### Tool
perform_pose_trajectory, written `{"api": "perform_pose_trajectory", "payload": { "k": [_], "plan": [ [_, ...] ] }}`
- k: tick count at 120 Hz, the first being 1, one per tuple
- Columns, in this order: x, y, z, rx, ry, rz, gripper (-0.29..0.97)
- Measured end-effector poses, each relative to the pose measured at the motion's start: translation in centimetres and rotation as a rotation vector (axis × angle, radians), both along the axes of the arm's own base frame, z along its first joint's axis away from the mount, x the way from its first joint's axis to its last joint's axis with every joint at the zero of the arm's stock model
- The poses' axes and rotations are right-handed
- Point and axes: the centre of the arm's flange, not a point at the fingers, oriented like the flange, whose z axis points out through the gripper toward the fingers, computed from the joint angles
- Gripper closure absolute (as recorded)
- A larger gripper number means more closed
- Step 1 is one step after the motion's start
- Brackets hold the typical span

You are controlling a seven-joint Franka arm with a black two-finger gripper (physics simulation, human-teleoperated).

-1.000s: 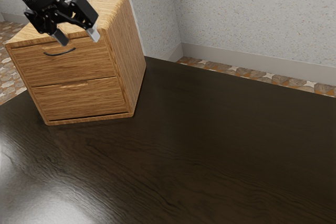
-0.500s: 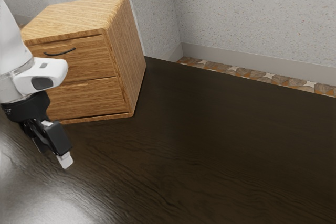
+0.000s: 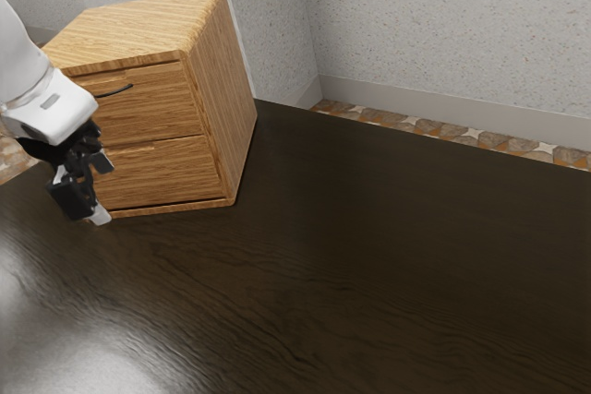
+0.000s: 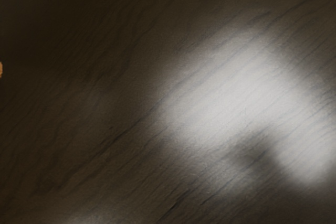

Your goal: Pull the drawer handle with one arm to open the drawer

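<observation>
Handle point(image 3: 115, 91) is running level across the cabinet's point(image 3: 217, 71) top drawer, above the claw point(image 3: 83, 205), which is hanging by the cabinet's base; whether it is apart or together, I cannot tell.

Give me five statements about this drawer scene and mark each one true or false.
1. The wooden cabinet has two drawers, one above the other. True.
2. The gripper is on the upper drawer's handle. False: it hangs lower, in front of the lower drawer, apart from the handle.
3. The cabinet stands on a dark wooden tabletop. True.
4. The handle is a round knob. False: it is a thin, dark, curved bar.
5. The upper drawer is pulled far out. False: its front looks flush with the cabinet.
</observation>
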Motion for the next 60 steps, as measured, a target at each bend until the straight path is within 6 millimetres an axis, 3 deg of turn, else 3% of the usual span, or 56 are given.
{"api": "perform_pose_trajectory", "payload": {
  "k": [19,30,60],
  "plan": [
    [2.4,1.4,1.3,0.001,-0.112,-0.243,0.00],
    [2.2,1.8,2.5,0.010,-0.182,-0.367,0.00],
    [1.9,3.0,3.0,0.077,-0.197,-0.490,0.00]
  ]
}}
